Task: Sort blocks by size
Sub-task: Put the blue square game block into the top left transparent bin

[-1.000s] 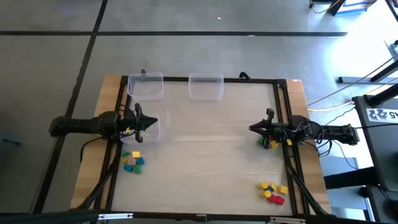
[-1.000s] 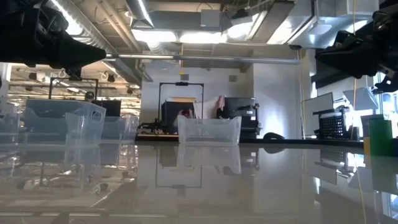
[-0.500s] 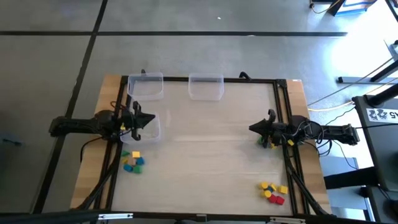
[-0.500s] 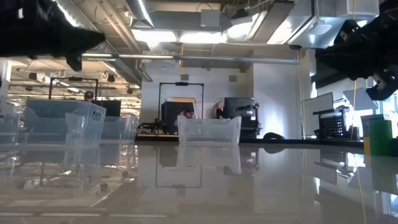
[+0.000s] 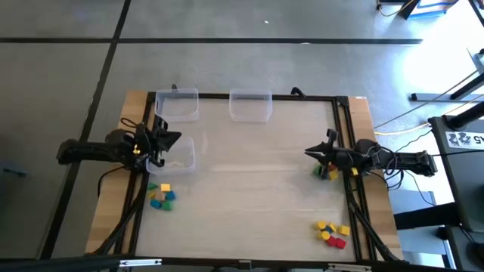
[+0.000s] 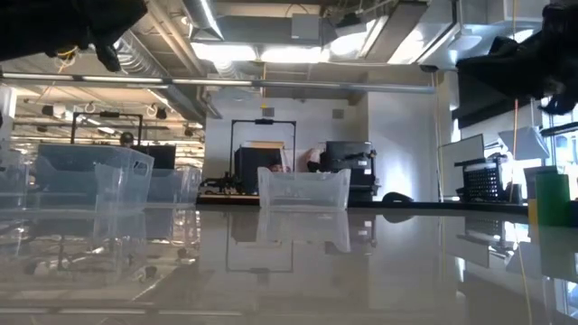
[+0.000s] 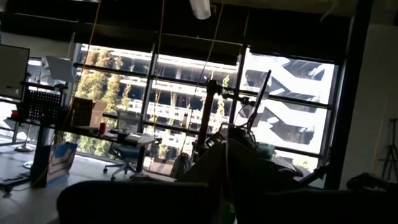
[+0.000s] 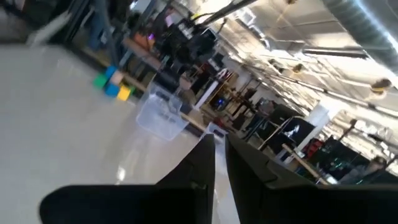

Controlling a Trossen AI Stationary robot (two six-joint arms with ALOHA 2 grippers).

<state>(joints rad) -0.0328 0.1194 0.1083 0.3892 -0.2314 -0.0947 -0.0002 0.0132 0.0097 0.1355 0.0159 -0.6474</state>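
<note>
At the bottom right of the high view a cluster of blocks (image 5: 331, 233) (yellow and red) lies on the surface (image 5: 257, 204); at the lower left a second cluster (image 5: 160, 196), yellow, green, blue and tan, sits just inside the frame rail; a third small group (image 5: 327, 172), green and yellow, lies at mid right, partly under the right arm. The right hand (image 5: 310, 153) hangs at the right edge of the surface beside that group, its fingers (image 8: 205, 163) clenched together with nothing between them; the left hand (image 5: 175, 137) is at the left edge, raised over a clear bin (image 5: 180, 155), also clenched, holding nothing that shows. Further up, along the top edge, stand two more clear bins, one at the upper left (image 5: 178, 104) and one near the middle (image 5: 250, 105); the low view shows this middle bin (image 6: 303, 190) far across the glossy surface.
</note>
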